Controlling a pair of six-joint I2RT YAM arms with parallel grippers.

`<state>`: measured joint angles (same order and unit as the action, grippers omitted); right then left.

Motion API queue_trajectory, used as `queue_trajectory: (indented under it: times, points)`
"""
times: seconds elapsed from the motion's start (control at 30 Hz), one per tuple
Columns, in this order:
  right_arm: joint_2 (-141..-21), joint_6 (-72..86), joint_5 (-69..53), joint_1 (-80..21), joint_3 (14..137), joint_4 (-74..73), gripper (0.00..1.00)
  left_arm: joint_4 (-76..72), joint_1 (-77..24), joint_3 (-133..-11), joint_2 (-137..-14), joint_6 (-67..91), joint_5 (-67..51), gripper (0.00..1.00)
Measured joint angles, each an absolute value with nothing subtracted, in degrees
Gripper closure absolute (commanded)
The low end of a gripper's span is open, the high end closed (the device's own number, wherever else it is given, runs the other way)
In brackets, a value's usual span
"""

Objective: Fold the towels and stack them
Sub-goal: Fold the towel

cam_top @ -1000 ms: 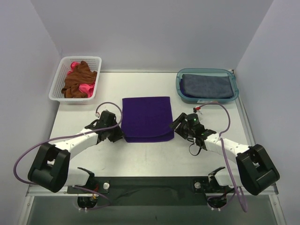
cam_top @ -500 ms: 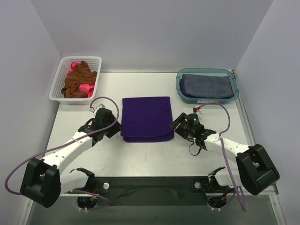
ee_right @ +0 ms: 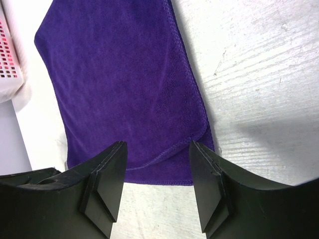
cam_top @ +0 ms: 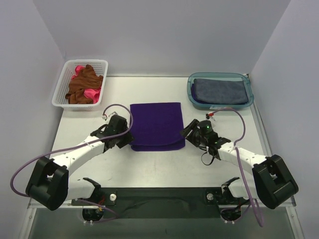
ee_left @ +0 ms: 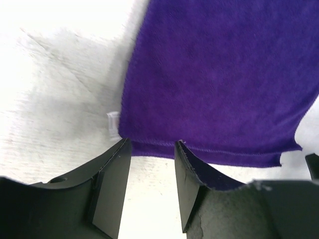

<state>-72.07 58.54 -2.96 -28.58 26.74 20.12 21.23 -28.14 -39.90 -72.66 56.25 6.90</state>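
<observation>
A deep purple towel (cam_top: 155, 125) lies folded flat at the table's middle, with its doubled edge at the near side. My left gripper (cam_top: 125, 141) is open at the towel's near left corner. In the left wrist view (ee_left: 152, 184) bare table shows between the fingers, and the towel's hem (ee_left: 224, 74) lies between their tips. My right gripper (cam_top: 187, 134) is open at the towel's near right corner, and its wrist view (ee_right: 157, 189) shows the overlapped corner (ee_right: 119, 74) ahead of the fingers. A slate blue-grey towel (cam_top: 221, 90) lies folded in the teal tub (cam_top: 190, 92). Rust-brown (cam_top: 82, 85) and pink (cam_top: 90, 93) towels lie crumpled in the white basket (cam_top: 60, 89).
The basket stands at the back left and the tub at the back right. A small white tag (ee_left: 113, 124) sticks out at the purple towel's left near corner. The basket's corner (ee_right: 7, 59) shows at the left of the right wrist view. Grey walls enclose the table.
My left gripper rose a little at the towel's near left corner. The right arm and the towel have hardly moved.
</observation>
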Motion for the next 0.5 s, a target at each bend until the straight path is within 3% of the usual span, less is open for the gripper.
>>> queue_trajectory:
  times: [0.5]
  points:
    - [-71.66,58.5,-2.98,-28.53,26.17,20.08,0.48,19.9,-35.53,-37.43,-72.31,64.66,9.69,0.45]
